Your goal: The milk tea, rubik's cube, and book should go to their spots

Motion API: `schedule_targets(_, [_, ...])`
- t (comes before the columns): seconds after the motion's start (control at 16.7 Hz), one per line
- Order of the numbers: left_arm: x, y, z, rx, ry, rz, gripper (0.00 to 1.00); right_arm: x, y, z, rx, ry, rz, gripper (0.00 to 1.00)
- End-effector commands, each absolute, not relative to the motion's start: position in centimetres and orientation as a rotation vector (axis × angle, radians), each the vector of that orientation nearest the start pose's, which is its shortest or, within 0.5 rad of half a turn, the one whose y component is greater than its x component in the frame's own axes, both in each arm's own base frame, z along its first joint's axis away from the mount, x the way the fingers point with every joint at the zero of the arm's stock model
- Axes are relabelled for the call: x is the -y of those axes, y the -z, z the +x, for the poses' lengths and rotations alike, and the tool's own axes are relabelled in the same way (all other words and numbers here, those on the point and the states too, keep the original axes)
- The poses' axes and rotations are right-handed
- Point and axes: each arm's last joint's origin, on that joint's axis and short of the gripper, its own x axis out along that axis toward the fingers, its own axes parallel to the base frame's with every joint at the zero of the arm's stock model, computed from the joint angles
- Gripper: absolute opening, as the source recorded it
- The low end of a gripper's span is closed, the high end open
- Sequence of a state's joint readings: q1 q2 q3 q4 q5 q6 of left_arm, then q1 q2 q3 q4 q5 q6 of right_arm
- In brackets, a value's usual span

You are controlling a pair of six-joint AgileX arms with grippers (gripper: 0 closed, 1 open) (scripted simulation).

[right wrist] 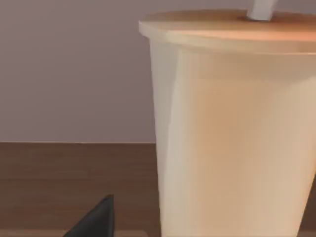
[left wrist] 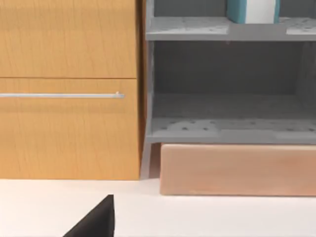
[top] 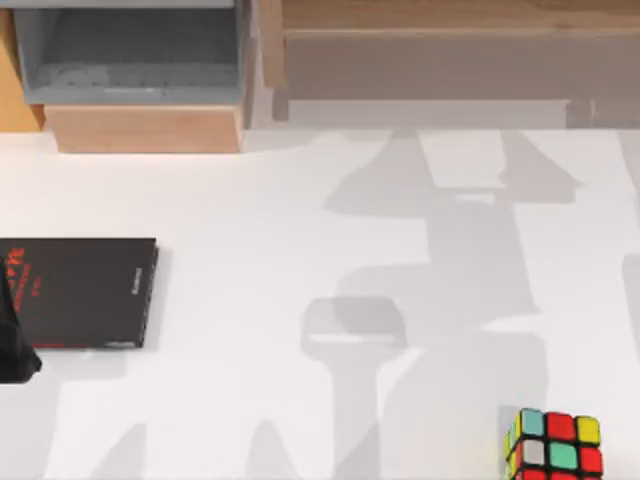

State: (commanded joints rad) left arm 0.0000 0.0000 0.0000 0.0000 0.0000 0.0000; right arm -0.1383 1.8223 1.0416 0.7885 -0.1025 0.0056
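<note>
Directly before the right gripper [right wrist: 94, 219], whose finger spread I cannot tell, stands a tall cream-coloured milk tea cup [right wrist: 232, 133] with a straw.

Cube [top: 555, 444] front-right; book [left wrist: 252, 11] seemingly shelved.

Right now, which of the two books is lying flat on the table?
The black book with red lettering, at the table's left side. The teal-blue book stands on a grey shelf of the cabinet instead.
</note>
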Motion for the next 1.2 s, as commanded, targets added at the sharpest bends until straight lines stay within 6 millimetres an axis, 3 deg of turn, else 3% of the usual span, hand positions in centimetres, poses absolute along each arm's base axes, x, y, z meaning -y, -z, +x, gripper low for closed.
schedule_targets(0.42, [0.1, -16.0, 10.6, 0.000, 0.000, 0.000, 1.00, 5.1, -22.7, 46.2, 0.010, 0.016, -0.011, 1.00])
schedule_targets(0.72, [0.1, -16.0, 10.6, 0.000, 0.000, 0.000, 1.00, 5.1, -22.6, 46.7, 0.008, 0.016, -0.011, 1.00])
schedule_targets(1.2, [0.1, -16.0, 10.6, 0.000, 0.000, 0.000, 1.00, 5.1, -22.6, 46.7, 0.008, 0.016, -0.011, 0.40])
